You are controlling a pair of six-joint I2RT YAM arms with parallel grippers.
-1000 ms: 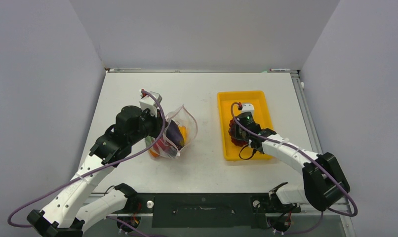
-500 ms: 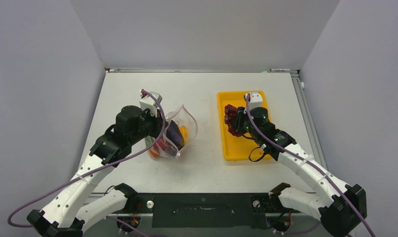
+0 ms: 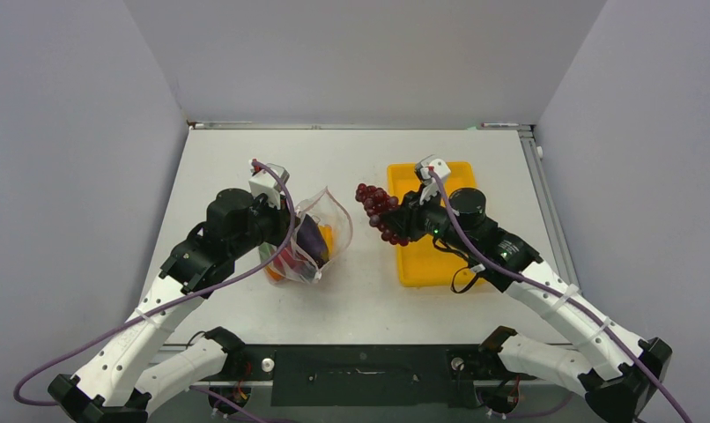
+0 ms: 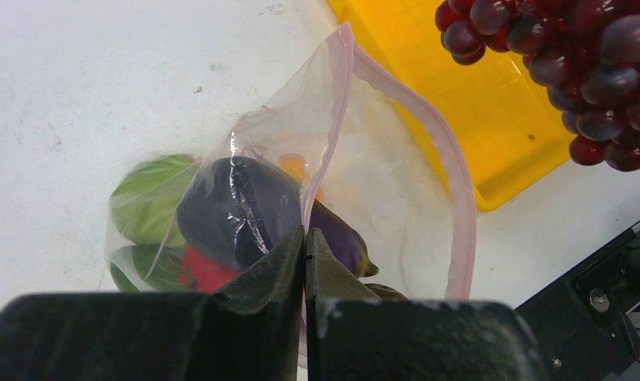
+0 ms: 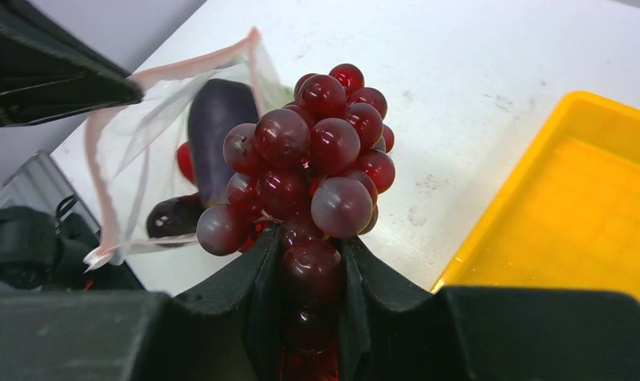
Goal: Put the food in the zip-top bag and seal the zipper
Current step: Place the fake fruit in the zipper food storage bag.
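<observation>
My right gripper [image 5: 309,238] is shut on the dark red grape bunch [image 5: 313,159], held in the air between the yellow tray and the zip-top bag [image 3: 309,236]; from above the grape bunch [image 3: 380,210] hangs just left of the tray. The clear bag stands open on the table with its pink zipper [image 4: 453,186] spread wide. Inside it lie a purple eggplant [image 4: 237,208], green pieces [image 4: 146,194], a red piece [image 4: 202,270] and an orange piece [image 4: 294,167]. My left gripper [image 4: 305,234] is shut on the bag's mouth edge, holding it up.
The yellow tray [image 3: 457,264] sits right of centre and shows no food in its visible part. The right arm [image 3: 510,256] reaches across it. Grey walls enclose the white table [image 3: 351,159] on three sides.
My right gripper has lifted the grape bunch out of the tray and carried it left toward the bag. The left arm and the bag have stayed still.
</observation>
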